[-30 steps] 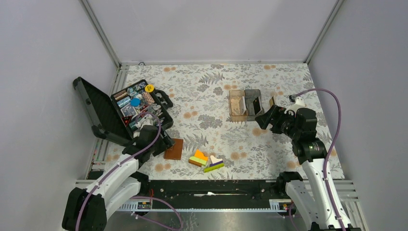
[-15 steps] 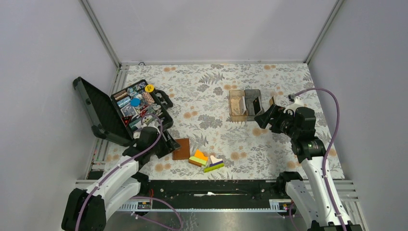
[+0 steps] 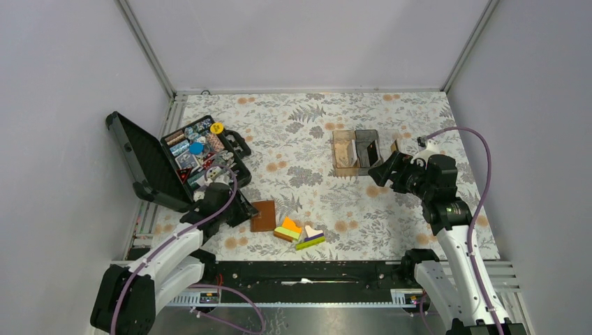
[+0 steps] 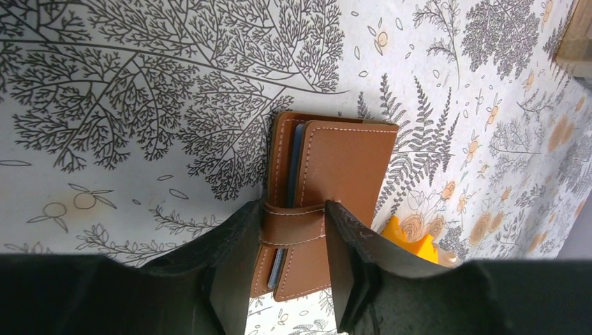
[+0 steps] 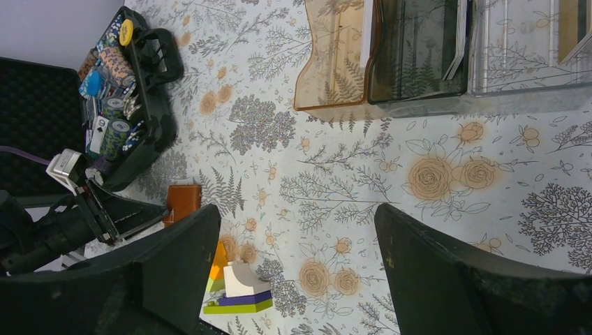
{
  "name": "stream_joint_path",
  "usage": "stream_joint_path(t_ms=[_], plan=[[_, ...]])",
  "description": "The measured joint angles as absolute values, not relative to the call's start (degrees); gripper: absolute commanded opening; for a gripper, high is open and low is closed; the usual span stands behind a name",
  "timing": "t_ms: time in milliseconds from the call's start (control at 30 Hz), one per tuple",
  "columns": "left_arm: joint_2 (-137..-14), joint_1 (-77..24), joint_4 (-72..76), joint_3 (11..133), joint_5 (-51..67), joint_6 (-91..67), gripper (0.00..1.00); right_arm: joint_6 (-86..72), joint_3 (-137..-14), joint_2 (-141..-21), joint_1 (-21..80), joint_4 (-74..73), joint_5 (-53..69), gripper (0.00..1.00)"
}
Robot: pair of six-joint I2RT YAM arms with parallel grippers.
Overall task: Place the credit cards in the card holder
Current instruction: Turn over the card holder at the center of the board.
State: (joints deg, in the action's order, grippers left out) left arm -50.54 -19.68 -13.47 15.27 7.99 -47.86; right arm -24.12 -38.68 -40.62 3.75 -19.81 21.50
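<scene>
The brown leather card holder (image 4: 349, 160) lies folded on the floral cloth, also visible from above (image 3: 263, 215). A bluish credit card (image 4: 296, 150) shows edge-on between its flaps. My left gripper (image 4: 293, 209) has its jaws pressed against both sides of the holder's strap tab (image 4: 293, 223). More credit cards stand in the compartment boxes: greyish ones (image 5: 457, 42) in the dark box and a tan one (image 5: 572, 28) in the clear box. My right gripper (image 5: 297, 209) hovers open and empty in front of those boxes (image 3: 356, 152).
An open black tool case (image 3: 188, 160) full of small items sits at the back left, close behind the left arm. Orange, green, purple and white blocks (image 3: 299, 234) lie just right of the card holder. Grey walls enclose the table.
The left gripper's jaws have narrowed onto the card holder, which shifted a little to the right and turned more upright. The right arm barely moved.
</scene>
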Motion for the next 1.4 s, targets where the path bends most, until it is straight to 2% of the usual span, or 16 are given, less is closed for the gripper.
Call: stream_joint_path(t_ms=[400,733,900,1200,1400], plan=[[-52.1,-19.68,-10.15,15.25,9.58,-47.99,0.0,-24.27,-38.48,-41.54,3.73,-19.14,22.04,0.89],[-46.46,-19.68,-15.35,15.66,10.48,-47.09,0.0,-24.27,-38.33,-42.87,3.75,-18.52,22.72,0.88],[-41.5,-19.7,-23.62,21.43,9.37,-44.18,0.0,-24.29,-38.15,-43.55,3.73,-18.41,23.59,0.88],[-42.5,-20.67,-31.31,35.38,-1.58,-36.91,0.0,-24.71,-37.19,-44.38,3.75,-16.93,23.75,0.87],[-50.81,-29.32,-35.9,40.8,-13.08,-35.4,0.0,-24.75,-36.93,-44.42,3.75,-16.84,23.73,0.87]])
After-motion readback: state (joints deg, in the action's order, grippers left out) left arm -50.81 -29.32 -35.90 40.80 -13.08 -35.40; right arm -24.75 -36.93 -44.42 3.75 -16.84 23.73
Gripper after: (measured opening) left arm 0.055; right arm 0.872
